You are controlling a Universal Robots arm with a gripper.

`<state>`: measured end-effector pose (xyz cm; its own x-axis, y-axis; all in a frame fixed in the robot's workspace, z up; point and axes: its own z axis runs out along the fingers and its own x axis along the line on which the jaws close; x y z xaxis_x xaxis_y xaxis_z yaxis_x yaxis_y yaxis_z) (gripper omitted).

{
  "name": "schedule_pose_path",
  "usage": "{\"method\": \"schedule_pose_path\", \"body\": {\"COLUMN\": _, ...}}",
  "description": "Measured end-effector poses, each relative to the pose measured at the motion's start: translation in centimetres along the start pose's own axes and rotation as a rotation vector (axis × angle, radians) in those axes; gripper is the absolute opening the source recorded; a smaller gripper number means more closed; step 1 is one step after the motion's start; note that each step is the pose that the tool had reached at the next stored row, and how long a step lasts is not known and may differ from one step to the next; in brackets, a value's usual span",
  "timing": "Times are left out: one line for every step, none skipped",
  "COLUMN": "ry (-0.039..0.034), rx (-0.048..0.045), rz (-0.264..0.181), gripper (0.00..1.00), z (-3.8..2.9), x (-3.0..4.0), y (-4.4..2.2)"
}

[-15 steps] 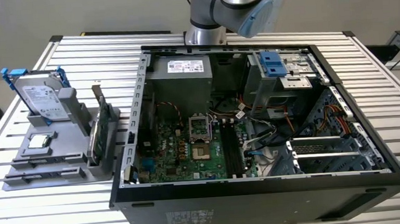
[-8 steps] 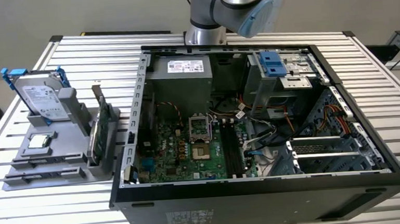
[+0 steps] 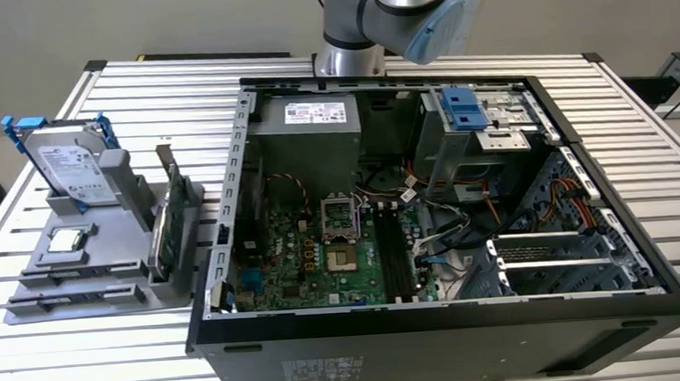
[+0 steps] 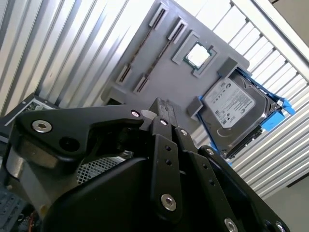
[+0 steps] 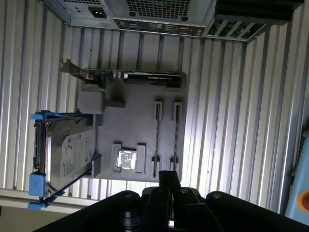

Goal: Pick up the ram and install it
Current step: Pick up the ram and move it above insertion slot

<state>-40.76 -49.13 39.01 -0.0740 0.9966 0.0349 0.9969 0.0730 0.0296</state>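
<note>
The matte black pincer (image 5: 169, 178) hung with its flat fingers pressed together on nothing, above a smooth grey moulded holder (image 5: 130, 121). There the ram (image 5: 157, 137) seemed to be the slim dark strip standing edge-on in a long slot, though this was uncertain. The holder sat on a ribbed aluminium tabletop (image 3: 133, 88), at the exterior view's left of an open black computer case (image 3: 444, 343).
</note>
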Motion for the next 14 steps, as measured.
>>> {"method": "schedule_pose_path", "body": {"ry": -0.0001, "rx": -0.0002, "rz": 0.004, "gripper": 0.0, "z": 0.0, "x": 0.0, "y": 0.0}}
{"method": "schedule_pose_path", "body": {"ry": -0.0002, "rx": -0.0002, "rz": 0.008, "gripper": 0.0, "z": 0.0, "x": 0.0, "y": 0.0}}
{"method": "schedule_pose_path", "body": {"ry": -0.0003, "rx": -0.0004, "rz": 0.011, "gripper": 0.0, "z": 0.0, "x": 0.0, "y": 0.0}}
{"method": "schedule_pose_path", "body": {"ry": -0.0004, "rx": -0.0005, "rz": 0.015, "gripper": 0.0, "z": 0.0, "x": 0.0, "y": 0.0}}
{"method": "schedule_pose_path", "body": {"ry": -0.0005, "rx": -0.0006, "rz": 0.018, "gripper": 0.0, "z": 0.0, "x": 0.0, "y": -0.01}}
{"method": "schedule_pose_path", "body": {"ry": -0.0006, "rx": -0.0008, "rz": 0.021, "gripper": 0.0, "z": 0.0, "x": 0.0, "y": -0.01}}
{"method": "schedule_pose_path", "body": {"ry": -0.0007, "rx": -0.0009, "rz": 0.025, "gripper": 0.0, "z": 0.0, "x": 0.0, "y": -0.01}}
{"method": "schedule_pose_path", "body": {"ry": -0.0009, "rx": -0.0011, "rz": 0.029, "gripper": 0.0, "z": 0.0, "x": 0.0, "y": -0.02}}
{"method": "schedule_pose_path", "body": {"ry": -0.001, "rx": -0.0012, "rz": 0.034, "gripper": 0.0, "z": 0.0, "x": 0.0, "y": -0.02}}
{"method": "schedule_pose_path", "body": {"ry": -0.0011, "rx": -0.0014, "rz": 0.038, "gripper": 0.0, "z": 0.0, "x": 0.0, "y": -0.02}}
{"method": "schedule_pose_path", "body": {"ry": -0.0013, "rx": -0.0015, "rz": 0.042, "gripper": 0.0, "z": 0.0, "x": 0.0, "y": -0.02}}
{"method": "schedule_pose_path", "body": {"ry": -0.0013, "rx": -0.0016, "rz": 0.045, "gripper": 0.0, "z": 0.0, "x": 0.0, "y": -0.03}}
{"method": "schedule_pose_path", "body": {"ry": -0.0014, "rx": -0.0018, "rz": 0.049, "gripper": 0.0, "z": 0.0, "x": 0.0, "y": -0.03}}
{"method": "schedule_pose_path", "body": {"ry": -0.0014, "rx": -0.0018, "rz": 0.05, "gripper": 0.0, "z": 0.0, "x": 0.0, "y": -0.03}}
